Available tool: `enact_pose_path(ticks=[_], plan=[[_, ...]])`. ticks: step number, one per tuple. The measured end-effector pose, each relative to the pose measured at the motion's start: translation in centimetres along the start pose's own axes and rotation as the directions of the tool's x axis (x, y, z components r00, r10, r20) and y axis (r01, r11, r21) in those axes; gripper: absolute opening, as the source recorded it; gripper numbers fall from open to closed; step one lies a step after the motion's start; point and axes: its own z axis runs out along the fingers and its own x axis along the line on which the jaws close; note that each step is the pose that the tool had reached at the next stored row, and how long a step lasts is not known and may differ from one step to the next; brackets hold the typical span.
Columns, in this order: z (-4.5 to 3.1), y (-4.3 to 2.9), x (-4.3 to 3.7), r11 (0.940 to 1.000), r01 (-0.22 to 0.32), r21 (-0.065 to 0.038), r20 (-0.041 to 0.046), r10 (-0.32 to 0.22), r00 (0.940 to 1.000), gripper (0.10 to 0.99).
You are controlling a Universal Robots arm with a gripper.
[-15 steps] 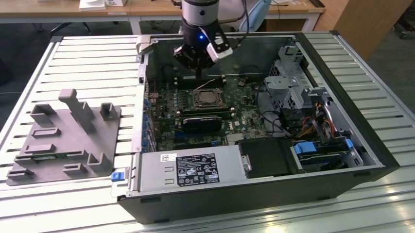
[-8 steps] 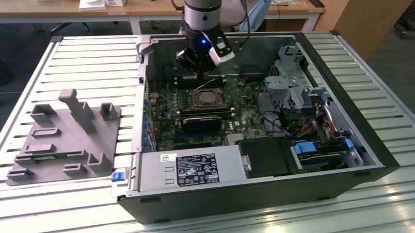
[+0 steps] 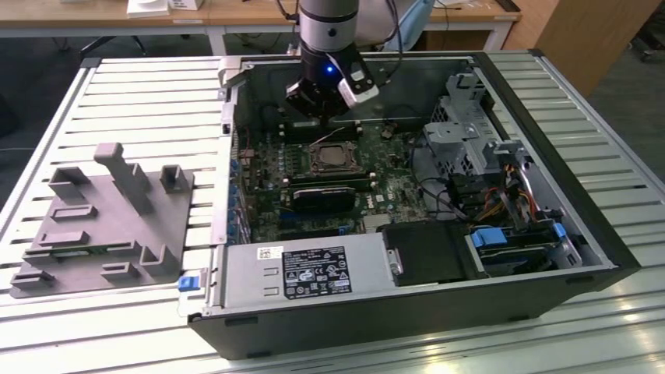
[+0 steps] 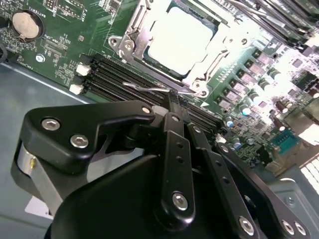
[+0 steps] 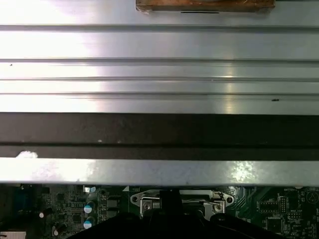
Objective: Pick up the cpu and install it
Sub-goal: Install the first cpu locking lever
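The cpu (image 4: pixel 179 37) lies flat in the motherboard socket (image 4: pixel 130 36), its pale silver top facing up inside the metal frame. In the exterior view the cpu (image 3: pixel 335 158) sits mid-board inside the open computer case (image 3: pixel 582 234). My gripper (image 3: pixel 320 118) hangs just beyond the socket, toward the case's far wall, above the board. Its black fingers (image 4: pixel 175 149) meet at the tip, so the gripper (image 4: pixel 172 99) is shut with nothing seen between them. The tip is right by the socket's thin wire lever (image 4: pixel 149 88). In the first wrist view the socket frame (image 5: pixel 144 201) shows beside the gripper (image 5: pixel 169 199).
A grey plastic fixture block (image 3: pixel 99 226) stands on the slatted table (image 3: pixel 135 101) at the exterior view's left. Inside the case are the power supply (image 3: pixel 301 269), a drive cage (image 3: pixel 468 125), cables (image 3: pixel 509 195) and memory slots (image 4: pixel 119 79). The case's walls enclose the board.
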Motion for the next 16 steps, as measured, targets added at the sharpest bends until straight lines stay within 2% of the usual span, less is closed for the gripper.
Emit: enact_pose_path(ticks=[16], plan=[[0.84,0.22,-1.52,1.0,0.0,0.001,-0.0001,0.0,1.0,0.106]])
